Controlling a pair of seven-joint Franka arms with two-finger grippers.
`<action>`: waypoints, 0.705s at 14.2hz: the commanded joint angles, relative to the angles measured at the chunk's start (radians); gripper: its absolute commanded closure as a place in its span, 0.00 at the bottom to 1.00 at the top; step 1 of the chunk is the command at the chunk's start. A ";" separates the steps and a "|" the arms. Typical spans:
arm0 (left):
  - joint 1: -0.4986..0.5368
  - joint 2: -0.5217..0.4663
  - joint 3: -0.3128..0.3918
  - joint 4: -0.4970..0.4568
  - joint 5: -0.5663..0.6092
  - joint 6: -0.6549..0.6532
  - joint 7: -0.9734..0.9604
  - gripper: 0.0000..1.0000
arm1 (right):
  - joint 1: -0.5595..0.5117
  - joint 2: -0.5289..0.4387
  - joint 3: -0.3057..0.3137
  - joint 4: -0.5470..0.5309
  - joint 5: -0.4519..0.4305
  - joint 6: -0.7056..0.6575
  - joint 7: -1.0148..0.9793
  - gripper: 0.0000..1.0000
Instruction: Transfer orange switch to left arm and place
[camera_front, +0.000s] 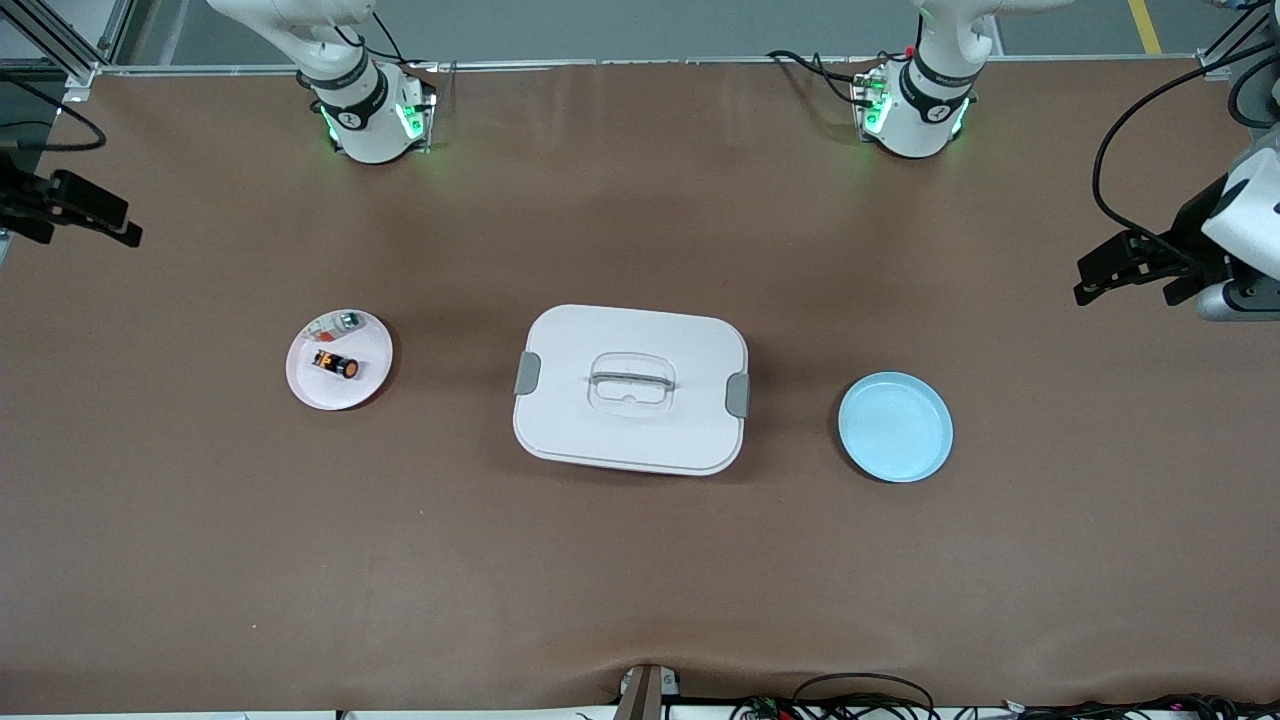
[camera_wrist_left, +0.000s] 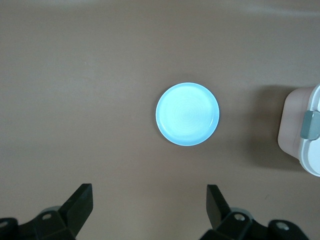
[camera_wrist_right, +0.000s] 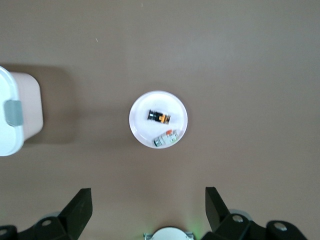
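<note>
We hold our left gripper (camera_wrist_left: 150, 210) and right gripper (camera_wrist_right: 149, 210) high over the tabletop (camera_front: 640, 560), fingers (camera_wrist_left: 80, 200) spread wide, the left arm waiting, the right arm moving.

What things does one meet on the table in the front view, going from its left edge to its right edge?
White plate with the orange switch and a small white-green-red piece on it → box → blue plate.

Even overhead light, soft shadows, sharp front view, slightly hazy wrist views
</note>
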 joint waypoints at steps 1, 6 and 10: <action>-0.002 0.004 0.001 0.013 0.016 -0.015 -0.008 0.00 | -0.039 0.104 0.010 0.023 -0.001 -0.026 -0.010 0.00; -0.004 0.004 0.001 0.013 0.016 -0.015 -0.008 0.00 | -0.053 0.165 0.010 0.023 -0.010 -0.027 -0.010 0.00; -0.004 0.004 0.001 0.013 0.016 -0.015 -0.008 0.00 | -0.078 0.201 0.010 0.015 -0.010 -0.026 -0.003 0.00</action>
